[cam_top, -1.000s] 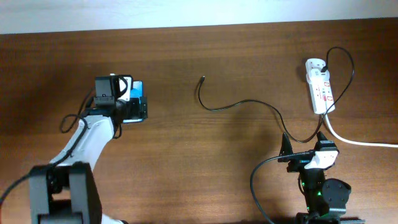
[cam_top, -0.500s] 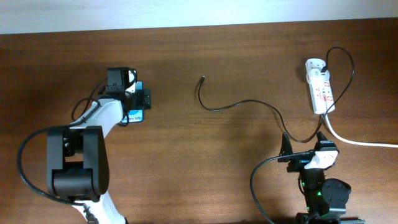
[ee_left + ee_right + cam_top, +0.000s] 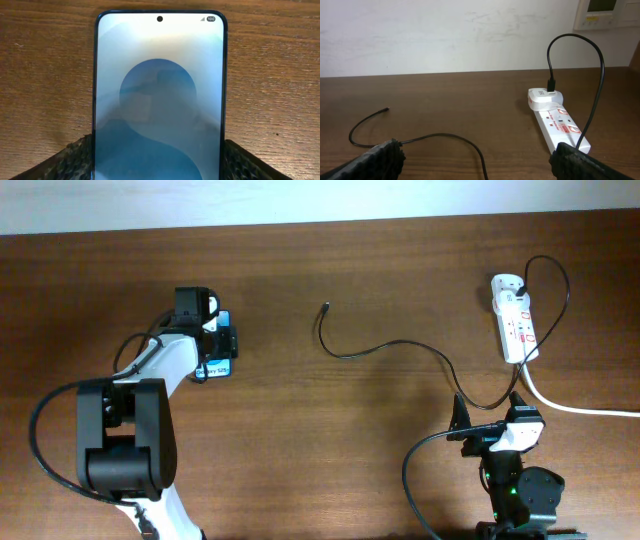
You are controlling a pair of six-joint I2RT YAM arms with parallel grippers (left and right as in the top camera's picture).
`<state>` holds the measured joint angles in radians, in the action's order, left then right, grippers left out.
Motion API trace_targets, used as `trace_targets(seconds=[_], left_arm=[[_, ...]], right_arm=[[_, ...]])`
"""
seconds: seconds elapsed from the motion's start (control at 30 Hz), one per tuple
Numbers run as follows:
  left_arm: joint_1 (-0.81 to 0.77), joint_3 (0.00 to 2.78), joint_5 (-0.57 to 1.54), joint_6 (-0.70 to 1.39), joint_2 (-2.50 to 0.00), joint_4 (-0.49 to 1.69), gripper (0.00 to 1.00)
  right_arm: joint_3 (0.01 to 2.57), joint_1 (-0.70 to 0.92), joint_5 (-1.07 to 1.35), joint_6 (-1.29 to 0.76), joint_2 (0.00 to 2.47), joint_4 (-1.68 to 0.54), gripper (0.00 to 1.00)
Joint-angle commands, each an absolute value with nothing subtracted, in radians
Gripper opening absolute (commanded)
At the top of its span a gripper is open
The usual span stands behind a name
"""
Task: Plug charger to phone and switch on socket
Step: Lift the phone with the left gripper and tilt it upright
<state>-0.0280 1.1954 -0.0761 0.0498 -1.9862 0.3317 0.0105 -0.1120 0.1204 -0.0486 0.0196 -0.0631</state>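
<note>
Little moved: our left gripper (image 3: pixel 160 162) is starting to close around the phone (image 3: pixel 159 75); right gripper (image 3: pixel 477 160) gapes idle, charger (image 3: pixel 400 344) unplugged.

Bare table (image 3: pixel 285 420) is found between the phone (image 3: pixel 221 352) and the tip of the cable (image 3: pixel 400 346), whereas the socket (image 3: pixel 516 330) is crossed by cable loops.

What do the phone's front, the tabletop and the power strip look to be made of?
Flat blue-screened smartphone: glossy glass front, it shows soft reflections. Brown table: wood or wood-look laminate, matte, grain lines visible. White elongated power strip: likely smooth moulded plastic, slight sheen.
</note>
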Motion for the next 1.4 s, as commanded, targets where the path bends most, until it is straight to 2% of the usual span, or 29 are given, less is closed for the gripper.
trace_targets(seconds=[0.0,0.2,0.3,0.43,0.57,0.7,0.93,1.13,1.37], left_arm=[[-0.026,1.176,-0.091,0.041,-2.033,0.376,0.73],[-0.039,1.244,-0.091,0.079,-2.032,0.451,0.64],[-0.094,1.425,-0.091,0.093,-2.032,0.595,0.59],[-0.155,1.628,-0.081,0.239,-2.032,0.774,0.57],[-0.178,1.772,0.101,0.434,-2.032,0.906,0.48],[-0.178,1.780,0.383,0.626,-2.033,0.918,0.40],[-0.082,1.780,0.734,0.809,-2.040,0.932,0.29],[-0.067,1.780,0.741,0.874,-2.041,1.102,0.21],[-0.072,1.780,0.741,0.875,-2.041,1.101,0.20]], right_arm=[[0.006,-0.105,0.119,-0.049,0.015,-0.068,0.98],[0.006,-0.105,0.119,-0.049,0.015,-0.068,0.98],[0.006,-0.105,0.119,-0.049,0.015,-0.068,0.98],[0.006,-0.105,0.119,-0.049,0.015,-0.068,0.98],[0.006,-0.105,0.119,-0.049,0.015,-0.068,0.98],[0.006,-0.105,0.119,-0.049,0.015,-0.068,0.98],[0.006,-0.105,0.119,-0.049,0.015,-0.068,0.98],[0.006,-0.105,0.119,-0.049,0.015,-0.068,0.98],[0.006,-0.105,0.119,-0.049,0.015,-0.068,0.98]])
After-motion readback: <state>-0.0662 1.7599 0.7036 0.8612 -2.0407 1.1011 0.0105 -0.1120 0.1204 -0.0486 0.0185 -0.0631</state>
